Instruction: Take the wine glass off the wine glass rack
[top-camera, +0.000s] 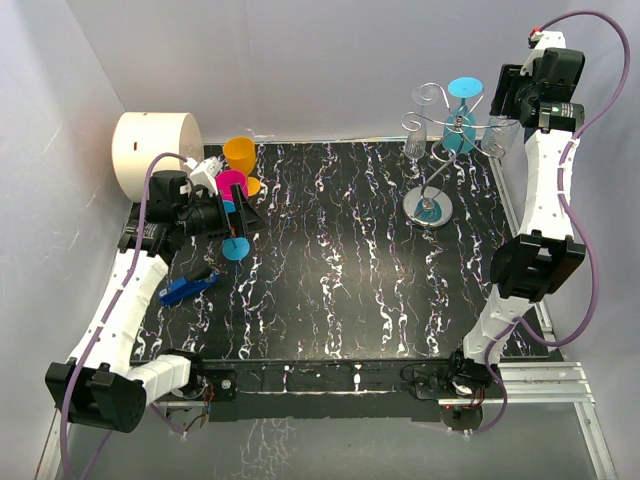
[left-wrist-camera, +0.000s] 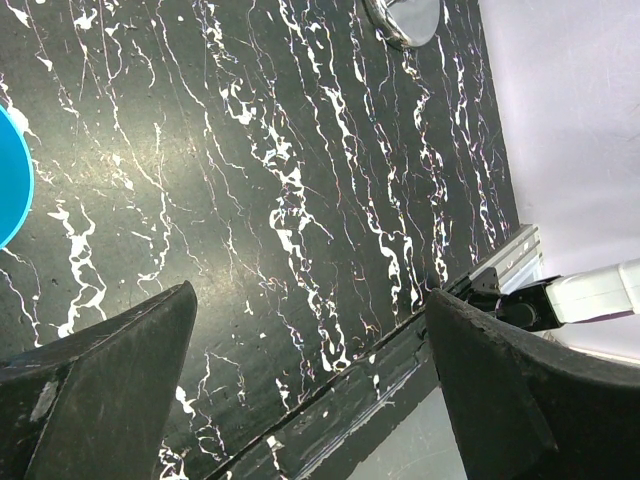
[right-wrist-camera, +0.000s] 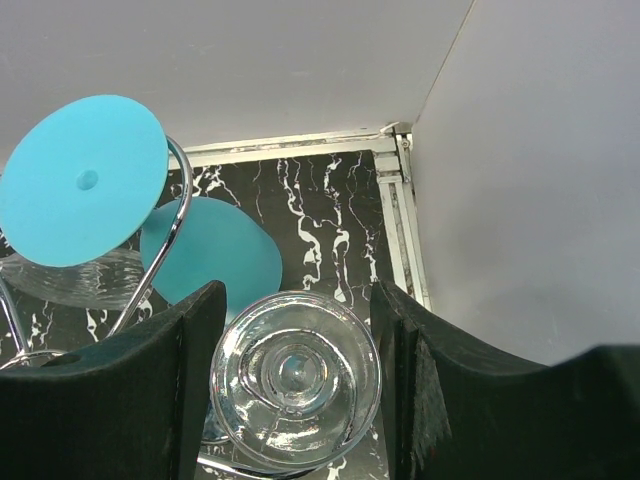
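1. The table (top-camera: 330, 280) is running back to a pale rear wall (top-camera: 330, 60), and side walls are closing it in on the left and the right.
2. A metal rail (right-wrist-camera: 397, 230) is lining the table's right edge, just below the right gripper (right-wrist-camera: 297, 300), with the right wall (right-wrist-camera: 540, 150) rising directly beside it.
3. The wine glass rack (top-camera: 412, 208) is standing in the far right corner area, its disc base sitting on the marble and its curled arms reaching up toward the rear wall.
4. A broad stretch of marble is lying between the rack and the cluster at the far left: an orange cup (top-camera: 240, 155), a pink cup (top-camera: 231, 183), a white cylinder (top-camera: 158, 150) and a blue tool (top-camera: 188, 288).
5. The left gripper (left-wrist-camera: 310, 295) is hovering beside those cups with its fingers spread wide, grasping nothing.
6. The right gripper's fingers are clamping the wine glass (right-wrist-camera: 295, 390), which is filling the gap from pad to pad.
7. The wine glass is clear and upside down, its round foot facing the wrist camera, at the rack's right side; whether it is hanging on the wire cannot be told.
8. A teal glass (right-wrist-camera: 85, 180) is hanging upside down just beside it.
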